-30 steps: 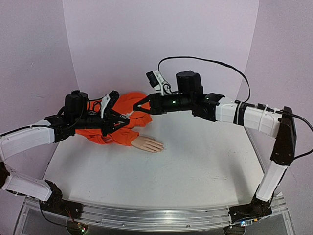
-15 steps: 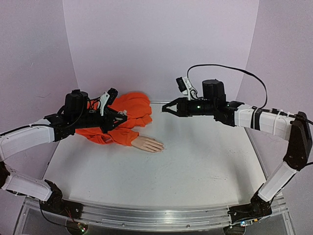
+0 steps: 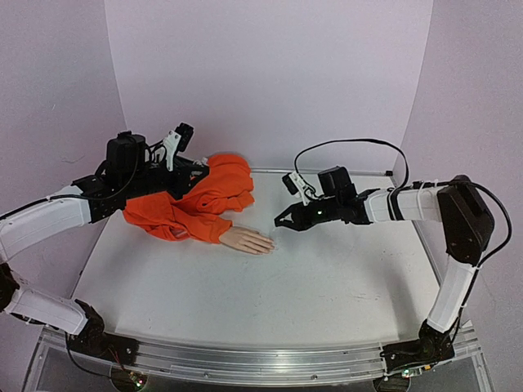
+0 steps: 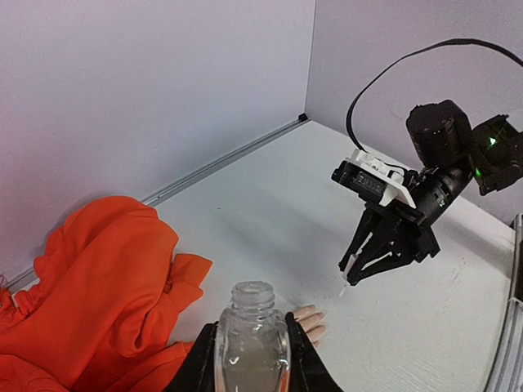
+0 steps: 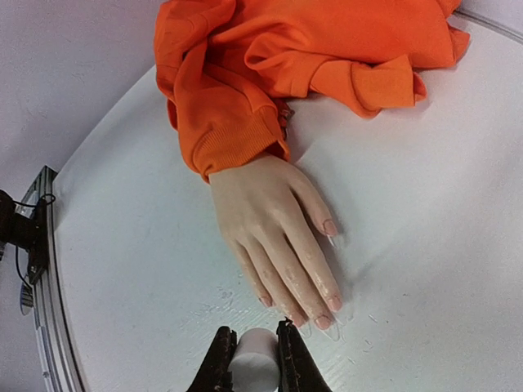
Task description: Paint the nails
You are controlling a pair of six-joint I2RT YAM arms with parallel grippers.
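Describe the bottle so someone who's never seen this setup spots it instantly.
Find the orange sweater heaped at the back left of the table. Next to it, the left pincer holds a small glass bottle upright. It is clear and uncapped, its threaded neck open, unlike the opaque white cylinder clamped in the right pincer.

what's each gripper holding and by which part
Left gripper clamps the clear bottle around its body, below the open neck. Right gripper pinches a small white cylinder by its sides.
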